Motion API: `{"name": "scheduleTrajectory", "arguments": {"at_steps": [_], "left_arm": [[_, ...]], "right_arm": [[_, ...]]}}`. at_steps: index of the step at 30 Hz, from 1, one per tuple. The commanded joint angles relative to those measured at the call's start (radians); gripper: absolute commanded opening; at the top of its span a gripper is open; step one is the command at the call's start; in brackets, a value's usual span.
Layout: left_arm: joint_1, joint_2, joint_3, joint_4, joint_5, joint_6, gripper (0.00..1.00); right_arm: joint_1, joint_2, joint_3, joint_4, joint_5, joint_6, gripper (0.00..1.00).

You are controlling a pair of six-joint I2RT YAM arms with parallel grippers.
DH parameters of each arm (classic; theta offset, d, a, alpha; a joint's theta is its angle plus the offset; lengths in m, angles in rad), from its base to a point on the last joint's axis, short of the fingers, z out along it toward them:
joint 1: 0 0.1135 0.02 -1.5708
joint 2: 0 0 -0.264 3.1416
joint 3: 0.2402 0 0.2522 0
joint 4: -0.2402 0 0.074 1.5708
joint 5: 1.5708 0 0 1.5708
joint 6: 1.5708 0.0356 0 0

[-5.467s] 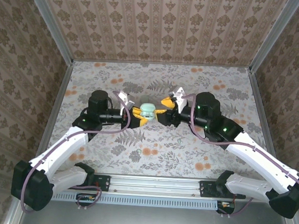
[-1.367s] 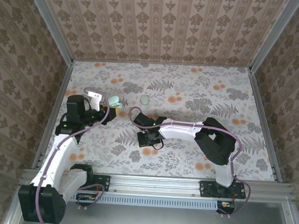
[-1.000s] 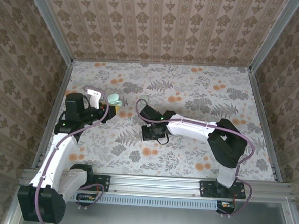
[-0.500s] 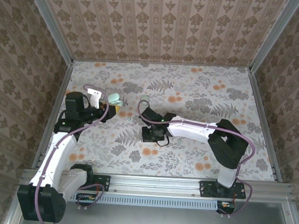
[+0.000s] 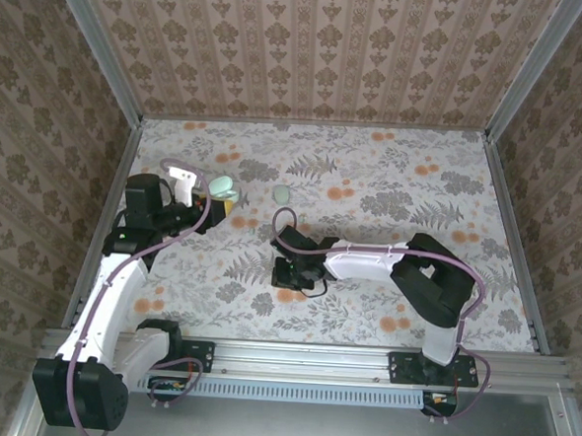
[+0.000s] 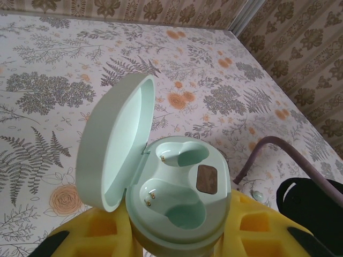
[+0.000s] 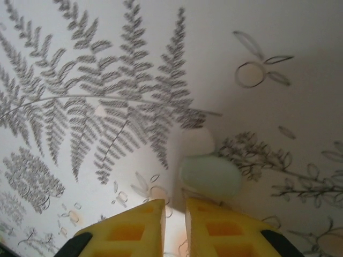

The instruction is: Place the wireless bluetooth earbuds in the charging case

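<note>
**A:** Where was the charging case?

**B:** Clamped in my left end effector, over the left side of the surface. Its lid stood open and both wells were empty.

**A:** And the right end effector?

**B:** It was low over the surface, fingers parted by only a slit, gripping nothing. One earbud lay just past the tips. It may have touched one finger, but the view was too close to be sure. A second earbud sat farther back.

**A:** How would it handle?

**B:** I judged it light, hard and glossy, likely to skid. I'd have pinched across the mint body, not the soft white tip.
</note>
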Motion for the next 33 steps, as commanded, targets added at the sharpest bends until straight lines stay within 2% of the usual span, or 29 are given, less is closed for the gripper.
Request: {"name": "scheduleTrajectory", "arguments": {"at_steps": [1, 7, 16, 33], "left_arm": [[0.006, -0.030, -0.004, 0.015, -0.002, 0.001, 0.00], [0.006, -0.028, 0.016, -0.002, -0.007, 0.019, 0.00], [0.006, -0.024, 0.003, 0.008, -0.005, 0.021, 0.00], [0.006, -0.017, 0.001, 0.015, 0.007, 0.024, 0.00]], "right_arm": [[-0.028, 0.018, -0.008, -0.011, 0.032, 0.010, 0.23], [-0.045, 0.003, 0.009, -0.061, 0.076, -0.007, 0.27], [-0.076, 0.011, 0.043, -0.095, 0.094, -0.027, 0.27], [-0.091, 0.035, 0.085, -0.119, 0.085, -0.045, 0.29]]}}
